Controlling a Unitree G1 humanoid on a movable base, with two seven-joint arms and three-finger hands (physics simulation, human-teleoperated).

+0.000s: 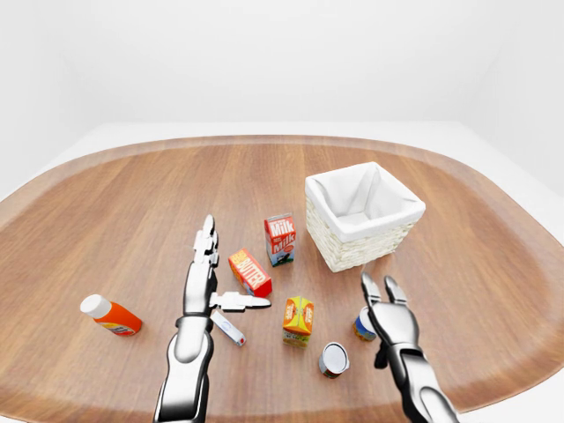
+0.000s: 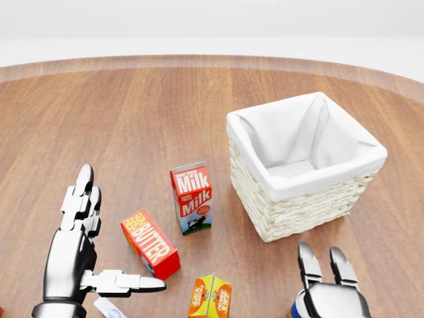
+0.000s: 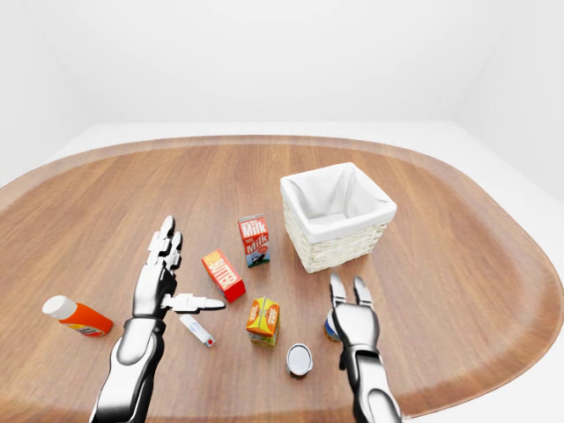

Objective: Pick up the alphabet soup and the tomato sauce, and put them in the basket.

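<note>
Fingers (image 2: 306, 260) of the right hand (image 1: 388, 317) were spread above an upright blue-labelled can (image 1: 362, 326), not clasping it. The left hand (image 1: 205, 278) hovered flat and splayed. A second can (image 1: 334, 359) lay tipped beside it, below the basket (image 1: 363, 216).

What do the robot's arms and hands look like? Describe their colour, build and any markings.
Both are glossy silver-grey metal with darker joints. The left hand and right hand each have three segmented, block-like fingers, on rounded, tapering forearms. No cables, sleeves or markings show.
</note>
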